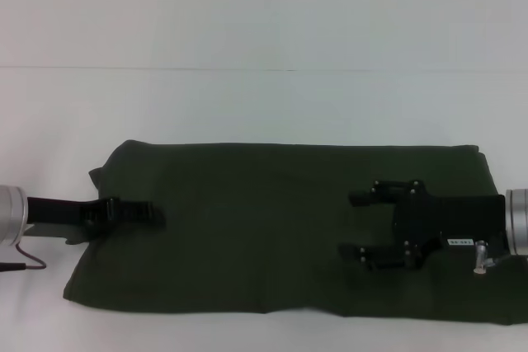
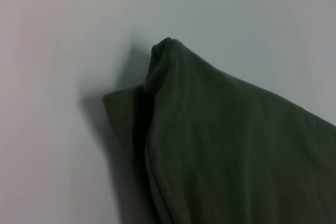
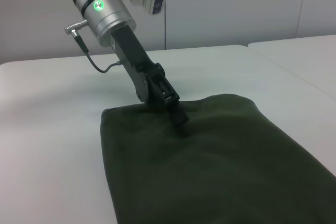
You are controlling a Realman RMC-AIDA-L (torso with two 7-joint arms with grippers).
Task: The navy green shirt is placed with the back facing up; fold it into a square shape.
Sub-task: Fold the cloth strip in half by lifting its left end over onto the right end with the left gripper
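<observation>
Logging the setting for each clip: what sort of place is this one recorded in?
Probably an indoor robot lab or test room. A plain white table holds only the navy green shirt, with bare pale walls behind. A second white table stands alongside. Both arms work over the shirt: left end effector, right end effector.

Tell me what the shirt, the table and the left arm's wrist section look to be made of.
The navy green shirt: soft woven or knit cloth, matte, probably cotton; it sags, creases and lies in folded layers.
The table: smooth, pale, hard-looking surface with a slight sheen, perhaps laminate; it can't be told for certain.
The left arm's wrist section: brushed silvery metal, likely aluminium, with bright highlights; the left gripper below it looks like matte black plastic or coated metal.
</observation>
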